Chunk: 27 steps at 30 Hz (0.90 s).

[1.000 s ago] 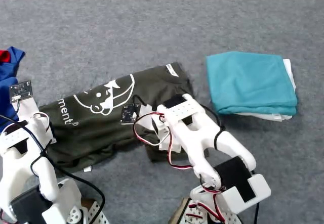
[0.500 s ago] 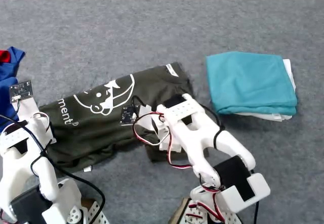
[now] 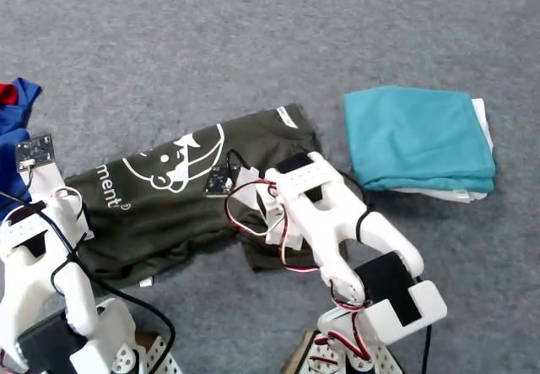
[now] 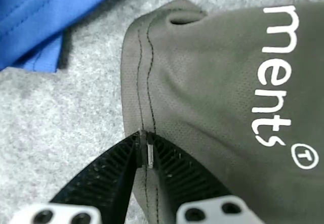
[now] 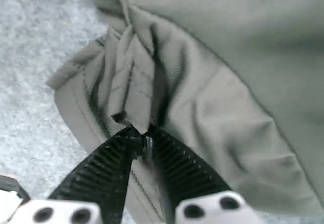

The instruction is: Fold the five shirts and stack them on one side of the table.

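A dark olive shirt (image 3: pixel 194 188) with white print lies spread across the middle of the grey table. At the shirt's left edge my left gripper (image 4: pixel 146 145) is shut on its stitched hem (image 4: pixel 144 97). My right gripper (image 5: pixel 144 142) is shut on a bunched fold of the olive shirt (image 5: pixel 212 82) near its lower right corner; that arm (image 3: pixel 325 214) covers the spot in the high view. A folded teal shirt (image 3: pixel 418 138) rests on a folded white one (image 3: pixel 483 121) at the right. A blue shirt (image 3: pixel 13 129) lies crumpled at the far left.
The left arm's white body (image 3: pixel 42 281) stands at the lower left by the table's front edge. Bare grey table (image 3: pixel 253 53) stretches behind the olive shirt.
The right gripper has closed on the olive shirt's fold. The left arm has not moved.
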Available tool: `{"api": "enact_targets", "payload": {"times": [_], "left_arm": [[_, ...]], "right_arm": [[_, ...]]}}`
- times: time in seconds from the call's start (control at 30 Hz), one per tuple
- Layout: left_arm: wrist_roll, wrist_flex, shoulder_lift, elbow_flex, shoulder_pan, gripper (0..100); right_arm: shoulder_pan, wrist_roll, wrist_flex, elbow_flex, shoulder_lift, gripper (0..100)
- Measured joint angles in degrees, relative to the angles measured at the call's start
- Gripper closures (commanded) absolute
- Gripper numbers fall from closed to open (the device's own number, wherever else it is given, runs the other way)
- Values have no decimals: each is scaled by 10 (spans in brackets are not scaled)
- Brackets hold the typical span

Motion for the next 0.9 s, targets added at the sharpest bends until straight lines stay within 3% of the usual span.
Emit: {"api": "enact_targets", "payload": {"times": [0.53,0.83,0.9], "left_arm": [[0,0,0,0,0,981],[0,0,0,0,0,981],[0,0,0,0,0,981]], "right_arm": [[-33,-15,157,-4,-155,995],[-92,-27,172,-4,-156,991],[-92,-27,157,2,-156,949]]}}
